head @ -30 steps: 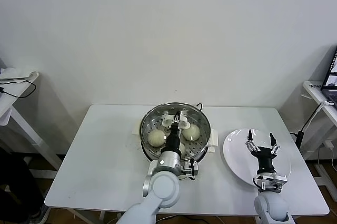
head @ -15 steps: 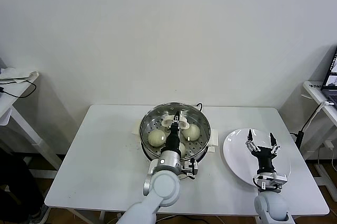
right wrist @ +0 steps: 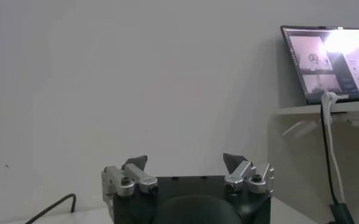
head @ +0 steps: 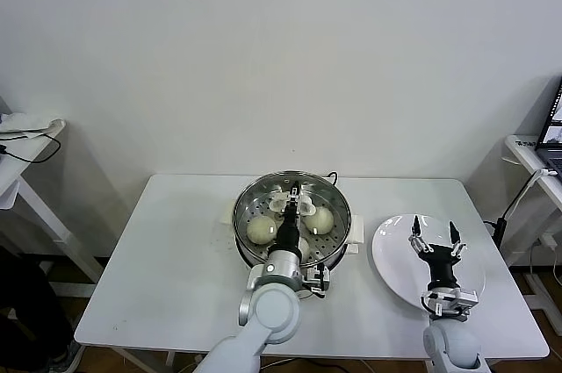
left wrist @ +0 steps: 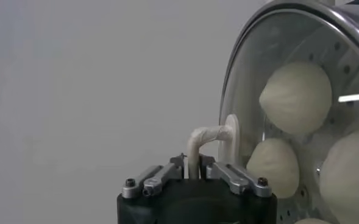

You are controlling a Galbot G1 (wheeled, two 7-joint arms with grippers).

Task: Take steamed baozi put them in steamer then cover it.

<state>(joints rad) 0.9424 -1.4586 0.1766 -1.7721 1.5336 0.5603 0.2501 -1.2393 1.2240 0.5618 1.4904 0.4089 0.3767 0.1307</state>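
Now left gripper [head: 293,206] above cover [head: 263,190].

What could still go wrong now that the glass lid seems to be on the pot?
The left gripper sits around the cover's white handle; lifting away before it is clear might drag the cover off the steamer. The right gripper hovers open well above the table and is unlikely to knock the white plate.
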